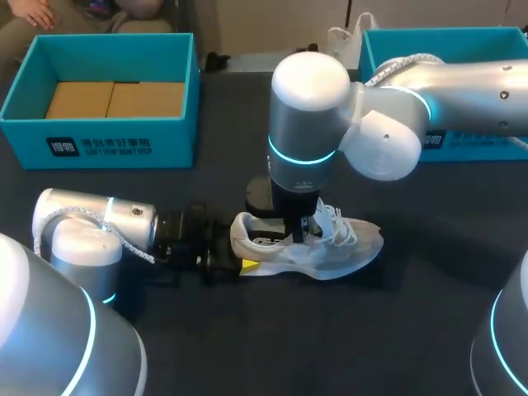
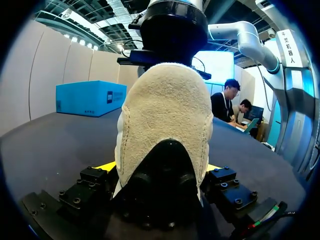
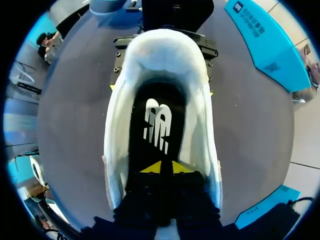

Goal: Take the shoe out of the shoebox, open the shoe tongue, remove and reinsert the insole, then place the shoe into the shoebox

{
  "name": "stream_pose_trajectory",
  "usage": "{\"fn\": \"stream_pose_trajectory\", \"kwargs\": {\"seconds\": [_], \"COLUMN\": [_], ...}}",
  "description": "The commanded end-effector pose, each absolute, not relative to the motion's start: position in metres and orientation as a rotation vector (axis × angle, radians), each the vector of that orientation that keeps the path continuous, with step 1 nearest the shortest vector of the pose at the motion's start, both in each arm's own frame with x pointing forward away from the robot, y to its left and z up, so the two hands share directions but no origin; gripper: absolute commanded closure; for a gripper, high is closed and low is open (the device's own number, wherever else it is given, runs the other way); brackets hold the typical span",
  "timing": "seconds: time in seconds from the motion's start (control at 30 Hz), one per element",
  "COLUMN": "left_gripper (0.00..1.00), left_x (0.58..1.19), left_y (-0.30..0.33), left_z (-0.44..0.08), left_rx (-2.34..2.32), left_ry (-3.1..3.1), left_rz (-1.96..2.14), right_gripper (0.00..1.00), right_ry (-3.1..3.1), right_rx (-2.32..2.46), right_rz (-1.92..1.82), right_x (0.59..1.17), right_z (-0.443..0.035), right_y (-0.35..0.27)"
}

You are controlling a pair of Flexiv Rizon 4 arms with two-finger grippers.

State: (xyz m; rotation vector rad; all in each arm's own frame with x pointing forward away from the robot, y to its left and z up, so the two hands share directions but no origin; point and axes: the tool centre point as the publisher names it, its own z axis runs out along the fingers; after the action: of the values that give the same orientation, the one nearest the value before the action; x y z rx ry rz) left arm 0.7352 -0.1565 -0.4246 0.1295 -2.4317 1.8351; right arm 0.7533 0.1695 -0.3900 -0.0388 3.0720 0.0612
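Centre frame, on bench (image 1: 247, 346): sneaker (image 1: 330, 247) out of shoebox (image 1: 124, 140); left gripper (image 2: 160, 167) jaws clamp heel (image 2: 165, 110); right gripper (image 3: 163, 167) jaws pinched narrow on insole (image 3: 155, 125), not yet lifted. Reinserting, reboxing remain.

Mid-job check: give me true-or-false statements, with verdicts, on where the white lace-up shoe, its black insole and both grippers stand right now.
1. The white lace-up shoe lies inside a teal box. False: it rests on the dark table.
2. The left gripper clamps the shoe's heel from both sides. True.
3. The black insole lies out on the table. False: it sits inside the shoe.
4. The right gripper reaches down into the shoe's opening, yellow tips close together. True.
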Motion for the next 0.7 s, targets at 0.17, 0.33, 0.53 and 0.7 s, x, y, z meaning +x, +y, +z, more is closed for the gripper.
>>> {"fn": "stream_pose_trajectory", "kwargs": {"seconds": [0.17,0.33,0.53,0.7], "left_gripper": [1.0,1.0,1.0,1.0], "left_x": [0.735,0.735,0.735,0.735], "left_y": [-0.155,-0.155,-0.155,-0.155], "left_z": [-0.426,-0.426,-0.426,-0.426], "left_rx": [0.13,0.13,0.13,0.13], "left_ry": [-2.433,-2.433,-2.433,-2.433], "left_rz": [1.832,1.832,1.832,1.832], "right_gripper": [0.78,0.62,0.6,0.63], "right_ry": [3.059,3.044,3.053,3.069], "right_rx": [-0.011,-0.002,0.008,0.037], "right_rz": [0.066,0.082,0.11,0.169], "right_x": [0.751,0.756,0.761,0.762], "right_z": [-0.391,-0.396,-0.403,-0.413], "right_y": [0.167,0.168,0.173,0.177]}}
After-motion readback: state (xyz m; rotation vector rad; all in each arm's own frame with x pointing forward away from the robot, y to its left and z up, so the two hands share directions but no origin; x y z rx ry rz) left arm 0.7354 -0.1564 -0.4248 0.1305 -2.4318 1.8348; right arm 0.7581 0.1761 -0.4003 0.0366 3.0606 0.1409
